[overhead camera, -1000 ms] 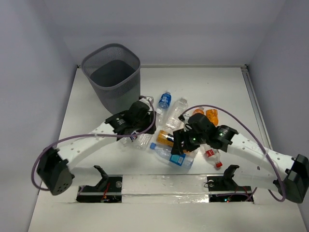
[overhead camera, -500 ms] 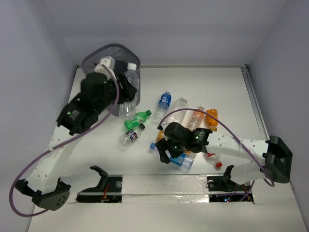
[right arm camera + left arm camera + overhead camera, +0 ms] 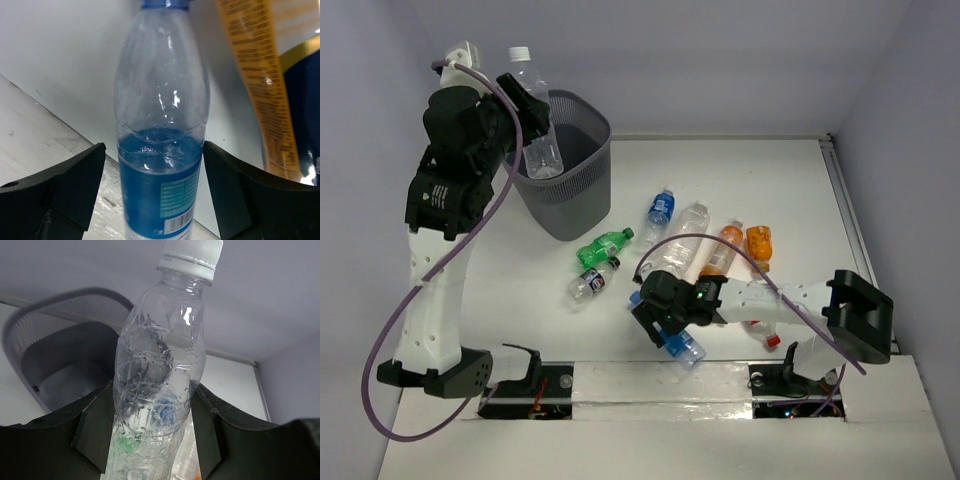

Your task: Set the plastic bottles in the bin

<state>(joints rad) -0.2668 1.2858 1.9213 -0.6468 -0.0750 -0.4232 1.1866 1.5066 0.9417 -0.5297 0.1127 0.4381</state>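
Your left gripper (image 3: 152,435) clamps one clear white-capped bottle (image 3: 165,355) over the rim of the single bin (image 3: 582,190), upper left. Your right gripper (image 3: 155,200) stands wide, straddling one blue-labelled bottle (image 3: 160,125), lower centre. At least six more bottles (image 3: 602,245) lie mid-frame on the table (image 3: 770,180).

White table (image 3: 790,190), pale walls (image 3: 720,60)
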